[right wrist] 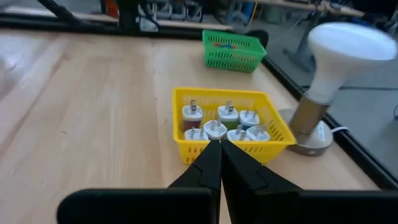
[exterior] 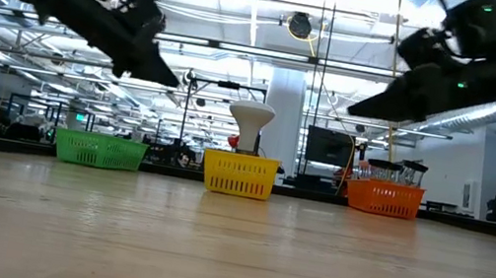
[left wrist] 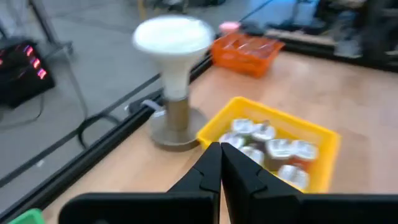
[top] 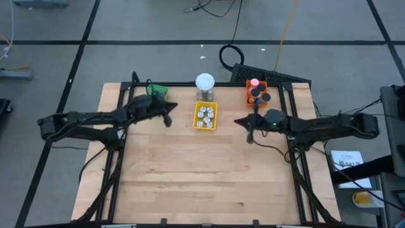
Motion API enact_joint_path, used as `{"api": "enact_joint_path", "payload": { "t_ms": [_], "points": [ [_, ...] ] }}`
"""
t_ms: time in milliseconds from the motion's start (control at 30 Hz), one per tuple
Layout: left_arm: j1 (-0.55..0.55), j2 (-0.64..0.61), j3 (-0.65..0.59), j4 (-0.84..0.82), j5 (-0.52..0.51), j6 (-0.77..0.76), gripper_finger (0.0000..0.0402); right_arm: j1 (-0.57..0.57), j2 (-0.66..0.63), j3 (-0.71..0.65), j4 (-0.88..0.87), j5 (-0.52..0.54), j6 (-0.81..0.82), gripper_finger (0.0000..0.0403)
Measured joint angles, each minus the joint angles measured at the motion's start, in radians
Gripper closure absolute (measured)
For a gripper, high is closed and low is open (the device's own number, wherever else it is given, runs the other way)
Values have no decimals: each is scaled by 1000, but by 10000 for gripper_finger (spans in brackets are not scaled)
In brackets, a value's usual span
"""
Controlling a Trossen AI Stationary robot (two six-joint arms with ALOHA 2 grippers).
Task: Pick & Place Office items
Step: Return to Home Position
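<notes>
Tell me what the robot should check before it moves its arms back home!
1. Left gripper shut, holding nothing: ok.
2. Right gripper shut, holding nothing: ok.
3. Both grippers raised higher than the green bin, yellow bin and orange bin: ok.
4. Charger adapters inside the yellow bin: ok.
5. White-domed lamp upright beside the yellow bin: ok.
6. What lies in the green bin: cannot tell.
</notes>
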Motion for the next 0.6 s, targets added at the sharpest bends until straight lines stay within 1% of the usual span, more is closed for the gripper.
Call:
{"api": "enact_joint_path", "payload": {
  "t_ms": [167, 300, 433, 600],
  "points": [
    [-47, -143, -88, 15, 16, 22, 396, -30, -221, -99, -37, -22, 0, 403],
    [-70, -257, -144, 26, 23, 14, 396, -54, -396, -154, -127, -22, 0, 403],
    [-88, -356, -197, 24, 56, 13, 396, -73, -544, -178, -234, -23, -2, 403],
    [-104, -463, -259, 23, 61, 23, 396, -77, -703, -195, -351, -20, -26, 403]
  ]
}}
